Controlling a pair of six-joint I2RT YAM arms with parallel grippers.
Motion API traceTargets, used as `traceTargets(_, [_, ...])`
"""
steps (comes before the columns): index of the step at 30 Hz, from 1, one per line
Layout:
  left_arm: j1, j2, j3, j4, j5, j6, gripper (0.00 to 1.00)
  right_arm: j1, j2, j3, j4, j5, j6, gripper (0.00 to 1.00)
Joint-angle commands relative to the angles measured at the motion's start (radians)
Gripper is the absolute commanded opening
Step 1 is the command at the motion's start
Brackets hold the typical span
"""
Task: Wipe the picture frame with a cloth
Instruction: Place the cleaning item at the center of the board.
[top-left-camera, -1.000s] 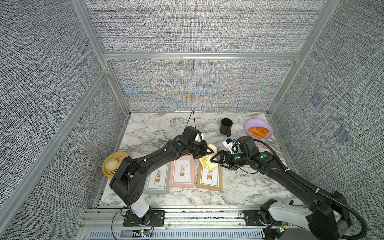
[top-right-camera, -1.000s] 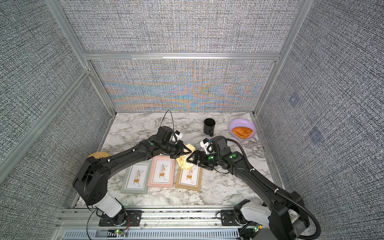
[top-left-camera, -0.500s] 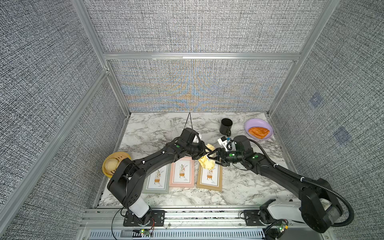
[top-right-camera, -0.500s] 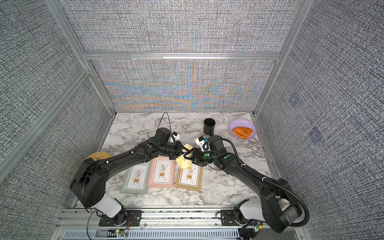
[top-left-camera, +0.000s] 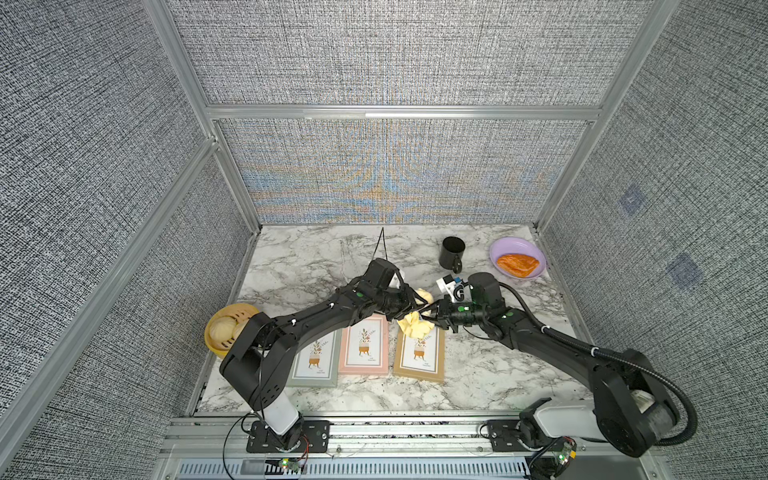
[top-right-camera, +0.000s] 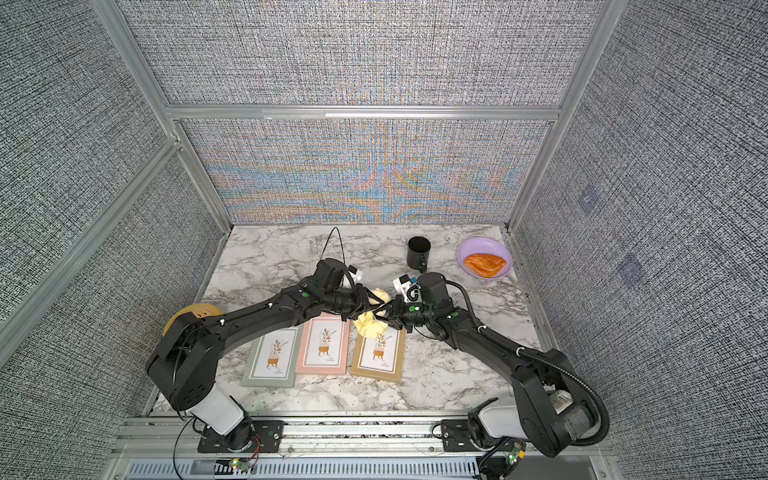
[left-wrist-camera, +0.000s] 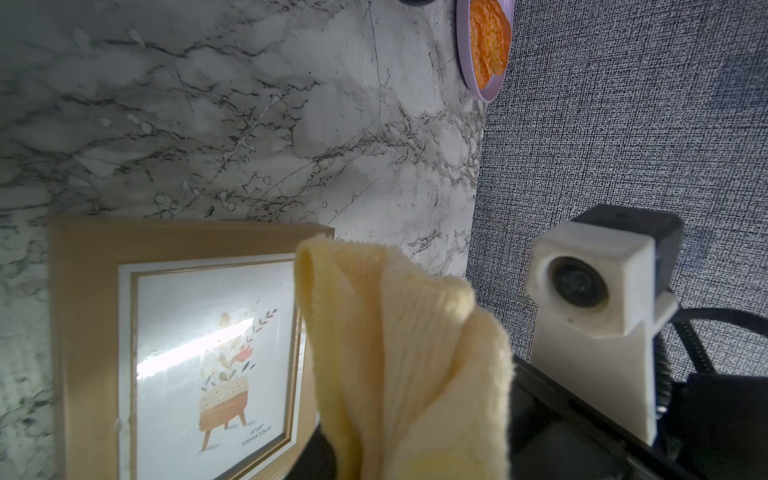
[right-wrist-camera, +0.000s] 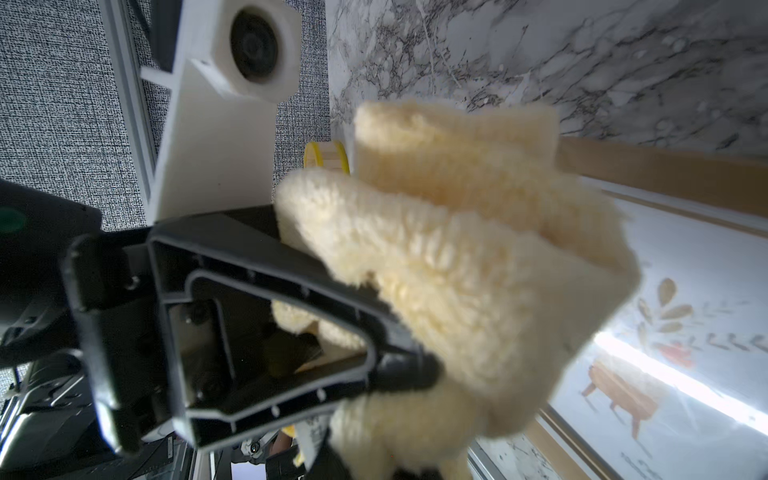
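On the marble worktop (top-left-camera: 316, 266), read as a clock face with twelve at the back wall, the left arm (top-left-camera: 316, 318) and right arm (top-left-camera: 540, 336) meet tip to tip near the centre. Below them three frames lie flat in a row toward six o'clock: a grey-green frame (top-left-camera: 316, 361), a pink frame (top-left-camera: 365, 351) and, on the five o'clock side, the tan picture frame (top-left-camera: 419, 353). A basket (top-left-camera: 226, 328) at nine, a purple plate (top-left-camera: 498, 249) at two and a black mug (top-left-camera: 452, 252) at one stand well apart from the work. The pale-yellow cloth (top-left-camera: 415, 326) hangs bunched between the two tools over the tan frame's twelve o'clock end; whether it touches the glass cannot be told. The right tool (top-left-camera: 430, 318) looks clamped together on the cloth. The left tool (top-left-camera: 411, 307) shows one finger (right-wrist-camera: 399, 365) under the folds in the right wrist view, and whether its jaws are apart or together cannot be told. This reads as a handover. To do it well, the right tool should bite a thick part of the bunch before the left lets go. The left should then back off toward nine without dragging the folds. The wipe calls for a broad pad of fabric pressed lightly on the glass and drawn from twelve to six, so the frame does not slide into its pink neighbour.
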Motion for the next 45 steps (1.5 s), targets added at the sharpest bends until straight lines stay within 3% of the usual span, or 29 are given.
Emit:
traceTargets(1, [0.024, -0.014, 0.026, -0.185, 0.008, 0.105, 0.51, -0.055, -0.035, 0.018, -0.161, 0.080, -0.117, 0.00])
traceTargets(5, [0.079, -0.041, 0.032, -0.268, -0.027, 0.150, 0.59, -0.159, -0.072, 0.044, -0.413, 0.088, -0.255, 0.00])
traceTargets(11, [0.131, -0.071, 0.023, -0.312, -0.045, 0.186, 0.61, -0.317, -0.092, 0.073, -0.690, 0.129, -0.431, 0.00])
traceTargets(19, [0.131, -0.067, 0.003, -0.316, -0.046, 0.201, 0.62, -0.344, 0.054, 0.133, -0.927, 0.339, -0.611, 0.00])
traceTargets(23, [0.131, -0.072, 0.024, -0.381, -0.081, 0.249, 0.62, -0.337, 0.062, 0.159, -1.007, 0.447, -0.639, 0.44])
traceTargets(26, [0.131, -0.077, 0.035, -0.428, -0.111, 0.287, 0.62, -0.331, 0.044, 0.211, -1.079, 0.514, -0.657, 0.66])
traceTargets(31, [0.131, -0.075, 0.036, -0.452, -0.126, 0.316, 0.62, -0.325, 0.038, 0.270, -1.202, 0.589, -0.651, 0.75])
traceTargets(38, [0.131, -0.079, 0.046, -0.497, -0.172, 0.355, 0.62, -0.321, -0.027, 0.320, -1.257, 0.573, -0.632, 0.77])
traceTargets(42, [0.131, -0.117, 0.057, -0.594, -0.303, 0.442, 0.63, -0.315, -0.064, 0.334, -1.220, 0.548, -0.665, 0.80])
traceTargets(45, [0.132, -0.162, 0.060, -0.653, -0.477, 0.517, 0.64, -0.315, -0.091, 0.340, -1.153, 0.547, -0.700, 0.87])
